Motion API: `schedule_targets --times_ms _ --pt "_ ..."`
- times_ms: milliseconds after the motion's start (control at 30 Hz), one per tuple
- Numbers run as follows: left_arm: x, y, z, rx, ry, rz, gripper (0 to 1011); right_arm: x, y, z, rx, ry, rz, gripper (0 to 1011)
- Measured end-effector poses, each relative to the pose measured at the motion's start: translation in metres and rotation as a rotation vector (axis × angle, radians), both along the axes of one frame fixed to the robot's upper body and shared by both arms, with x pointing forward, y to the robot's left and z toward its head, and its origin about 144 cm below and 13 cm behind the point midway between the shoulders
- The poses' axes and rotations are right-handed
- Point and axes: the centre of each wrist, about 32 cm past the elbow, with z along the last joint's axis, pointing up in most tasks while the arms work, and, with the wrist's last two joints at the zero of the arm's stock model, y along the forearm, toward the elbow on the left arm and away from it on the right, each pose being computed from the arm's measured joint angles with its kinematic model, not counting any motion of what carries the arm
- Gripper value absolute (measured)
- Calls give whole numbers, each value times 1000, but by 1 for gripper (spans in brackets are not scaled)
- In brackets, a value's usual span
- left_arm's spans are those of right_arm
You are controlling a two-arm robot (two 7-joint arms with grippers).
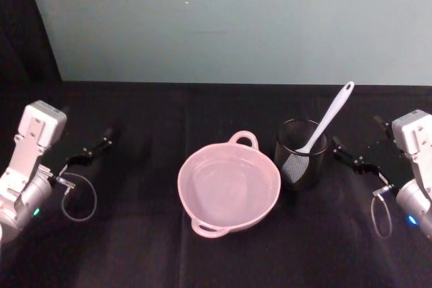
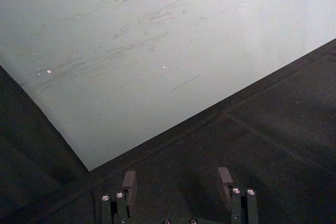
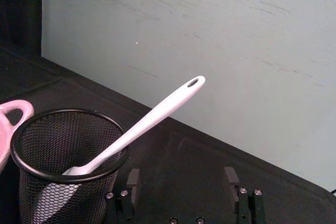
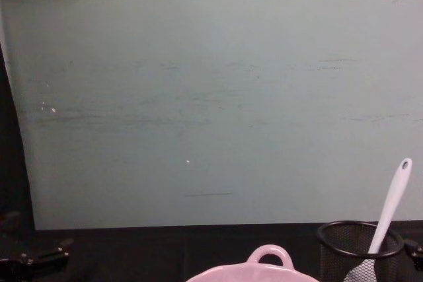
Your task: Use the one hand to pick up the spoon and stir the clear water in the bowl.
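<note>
Standing in the black wire-mesh cup, the long slim white plastic spoon has its broad blade down inside the cup. Its holed handle end tilts up toward the pale wall. We judge this a handy pose, since the bare handle rises well above the rim, where fingers can close on it. The cup sits just beside the wide pale pink bowl with loop handles, on the bowl's right, so the carry across to the water should be short.

The black flat-fingered right gripper hovers low over the black table, just to the right of the cup. Its fingers are apart with nothing between them, and the handle lies ahead of them rather than within their gap. Being nearest the spoon, it seems to us the arm for the job. The black left gripper sits parked at the table's left side, well apart from the bowl, its fingers likewise apart and empty.

We reckon the task is at its very start — the right gripper would need to rise to the upper handle and square its fingers across that slim shaft. A crooked grip might tip the light cup.
</note>
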Motion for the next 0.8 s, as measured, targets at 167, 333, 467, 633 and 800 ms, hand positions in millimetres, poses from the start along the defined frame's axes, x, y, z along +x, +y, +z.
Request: schedule_targets --times_ms 167,333,467,633,800 --pt "0 0 0 0 0 0 1005 0 0 0 0 0 0 1002" --pt "0 0 0 0 0 0 1005 0 0 0 0 0 0 1002" --pt "0 0 0 0 0 0 1005 0 0 0 0 0 0 1002" --pt "0 0 0 0 0 0 1005 0 0 0 0 0 0 1002" --pt "0 0 0 0 0 0 1005 0 0 0 0 0 0 1002"
